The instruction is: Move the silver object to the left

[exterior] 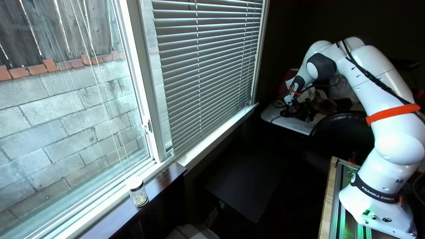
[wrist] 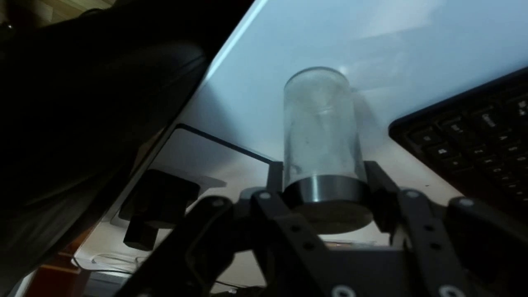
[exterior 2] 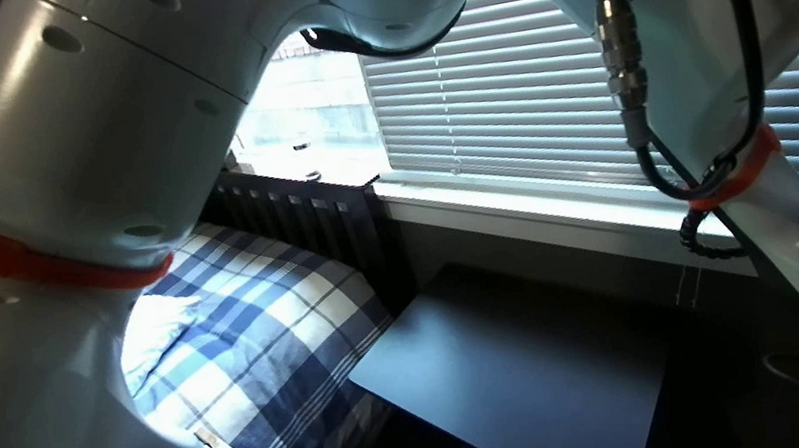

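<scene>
- The jar [wrist: 321, 136] is a straight-sided, see-through cylinder, its wall cloudy; its lid [wrist: 326, 189] shows the silver — a smooth, shiny metallic band ending in a dull round face
- The gripper [wrist: 324, 175] is drawn in to the lid's width, 1 dark, blunt finger against each side, holding the jar there
- In the wrist view the jar is over the glossy, pale table [wrist: 383, 45], between the black keyboard [wrist: 486, 140] with raised keys and a dark, boxy object [wrist: 165, 202] — whether the jar's base touches the table, I cannot tell
- In an exterior view the rounded white arm [exterior: 382, 76] bends down to that table; thin-slatted blinds [exterior: 212, 73] show in both exterior views
</scene>
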`<action>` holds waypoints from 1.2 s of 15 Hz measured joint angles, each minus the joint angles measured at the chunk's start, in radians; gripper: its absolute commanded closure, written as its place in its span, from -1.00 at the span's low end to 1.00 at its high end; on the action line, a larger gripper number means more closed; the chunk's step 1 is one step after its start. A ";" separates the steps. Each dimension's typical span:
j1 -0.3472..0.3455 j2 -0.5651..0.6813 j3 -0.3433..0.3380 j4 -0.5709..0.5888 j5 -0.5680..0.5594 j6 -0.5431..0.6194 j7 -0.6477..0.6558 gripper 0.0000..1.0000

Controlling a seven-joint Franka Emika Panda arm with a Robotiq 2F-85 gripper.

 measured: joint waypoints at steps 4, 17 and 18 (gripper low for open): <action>0.065 -0.152 -0.041 -0.142 -0.062 0.065 -0.173 0.51; 0.548 -0.646 -0.516 -0.752 -0.868 0.508 -0.224 0.51; 0.592 -0.660 -0.566 -0.771 -0.949 0.540 -0.209 0.51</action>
